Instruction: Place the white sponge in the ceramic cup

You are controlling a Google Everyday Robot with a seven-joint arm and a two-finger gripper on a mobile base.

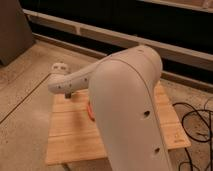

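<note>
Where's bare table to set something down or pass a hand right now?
Bare: the wooden table at its front-left, between the near edge, the orange-red object and the gripper hanging over the far-left corner; also a narrow right strip between the arm and the cables. The middle is hidden behind the arm.

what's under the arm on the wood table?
Only an orange-red sliver shows beside the arm on the wooden table. The arm covers the table's middle; sponge and cup not visible. Gripper hangs over the back-left corner.
</note>
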